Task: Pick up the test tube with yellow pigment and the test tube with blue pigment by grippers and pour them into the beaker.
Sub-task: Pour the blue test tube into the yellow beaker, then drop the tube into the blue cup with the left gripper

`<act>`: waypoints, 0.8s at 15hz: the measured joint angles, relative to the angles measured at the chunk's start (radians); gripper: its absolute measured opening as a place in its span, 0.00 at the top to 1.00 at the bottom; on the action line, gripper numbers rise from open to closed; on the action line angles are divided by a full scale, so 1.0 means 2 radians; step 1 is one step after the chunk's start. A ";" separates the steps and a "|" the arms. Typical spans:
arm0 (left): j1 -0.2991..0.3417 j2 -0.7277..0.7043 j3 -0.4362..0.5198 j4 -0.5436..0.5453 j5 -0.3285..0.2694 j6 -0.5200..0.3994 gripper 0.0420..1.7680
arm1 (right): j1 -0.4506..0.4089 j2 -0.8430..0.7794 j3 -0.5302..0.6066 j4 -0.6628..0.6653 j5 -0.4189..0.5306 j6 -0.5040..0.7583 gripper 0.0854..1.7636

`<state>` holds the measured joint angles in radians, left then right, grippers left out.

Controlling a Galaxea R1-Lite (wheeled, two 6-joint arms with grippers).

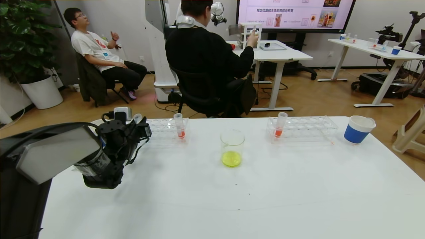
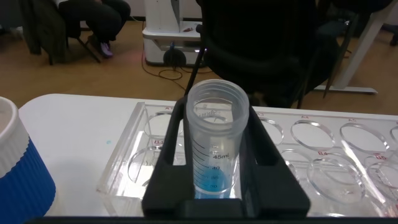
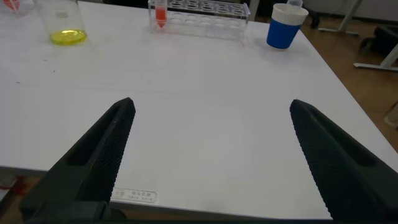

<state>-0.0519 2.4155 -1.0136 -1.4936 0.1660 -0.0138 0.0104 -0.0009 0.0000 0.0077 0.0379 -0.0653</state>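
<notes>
My left gripper (image 1: pixel 141 127) is at the left end of the left clear rack (image 1: pixel 164 127). In the left wrist view my left gripper (image 2: pixel 214 118) is shut on the test tube with blue pigment (image 2: pixel 214 149), which stands upright over the rack's holes; I cannot tell whether it is lifted clear. The tube's rim shows in the head view (image 1: pixel 137 117). The beaker (image 1: pixel 232 147) stands mid-table with yellow-green liquid in its bottom; it also shows in the right wrist view (image 3: pixel 62 22). The test tube with yellow pigment is in the paper cup at the far right. My right gripper (image 3: pixel 211 102) is open and empty above the table's front edge.
An orange-red tube (image 1: pixel 179 126) stands in the left rack and another (image 1: pixel 280 125) in the right rack (image 1: pixel 302 127). A blue-and-white paper cup (image 1: pixel 358 129) stands at the far right; another (image 2: pixel 18 168) is close beside my left gripper. People sit beyond the table.
</notes>
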 joint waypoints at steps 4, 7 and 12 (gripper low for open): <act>0.000 -0.005 0.000 0.000 0.000 0.000 0.74 | 0.000 0.000 0.000 0.000 0.000 0.000 0.02; -0.001 -0.023 -0.003 0.018 0.000 0.004 0.74 | 0.000 0.000 0.000 0.000 0.000 0.000 0.02; -0.006 -0.085 -0.011 0.117 -0.002 0.012 0.74 | 0.000 0.000 0.000 0.000 0.000 0.000 0.02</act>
<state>-0.0638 2.2457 -1.0351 -1.2598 0.1615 0.0100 0.0104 -0.0009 0.0000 0.0077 0.0379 -0.0653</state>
